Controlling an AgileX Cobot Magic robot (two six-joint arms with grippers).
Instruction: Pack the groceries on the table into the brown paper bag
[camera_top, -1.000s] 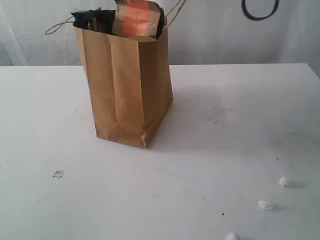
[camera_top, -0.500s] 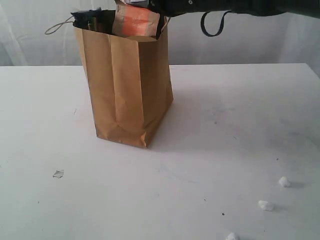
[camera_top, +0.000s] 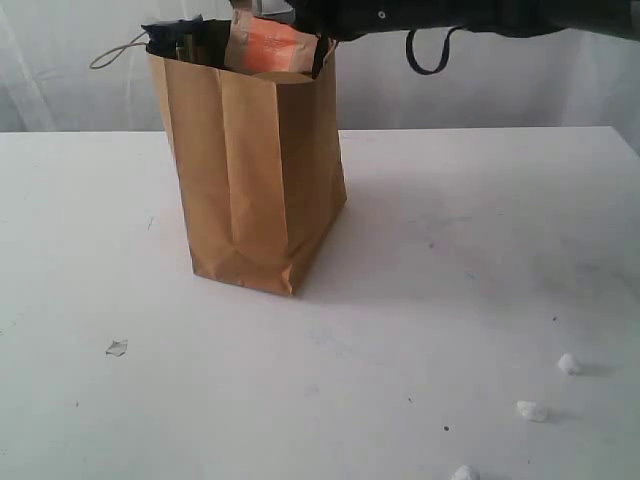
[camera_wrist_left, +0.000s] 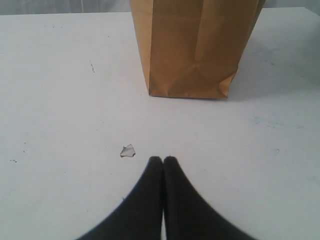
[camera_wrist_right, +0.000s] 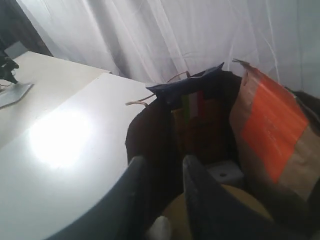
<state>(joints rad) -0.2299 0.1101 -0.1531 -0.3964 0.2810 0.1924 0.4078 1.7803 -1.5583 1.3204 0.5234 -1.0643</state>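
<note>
— While the right arm is reaching over the bag (camera_top: 250, 170), what is lying outside it?
— No groceries, as far as I am seeing. Around the bag the table (camera_top: 450, 300) is carrying only white crumbs (camera_top: 532, 410), well away from it, and a small clear scrap (camera_wrist_left: 128, 150) near its foot.
— And inside?
— The pouch (camera_top: 268, 45) with the orange label is standing in the bag's mouth, its top poking above the rim. The spaghetti packet (camera_top: 172, 27) is showing its blue end at the rim corner opposite the pouch. Deeper items are sitting in shadow, so I am not telling them apart.
— Right gripper (camera_wrist_right: 162, 172)?
— It is hanging over the bag's opening, just beside the pouch. The jaws are standing slightly apart, with nothing between them that I am making out.
— Left gripper (camera_wrist_left: 163, 161)?
— It is waiting well above the table in front of the bag, tips pressed together, carrying nothing.
— Your reading?
— Packing is looking all but finished. I am judging the pouch to be the last piece, perhaps needing to settle lower.
</note>
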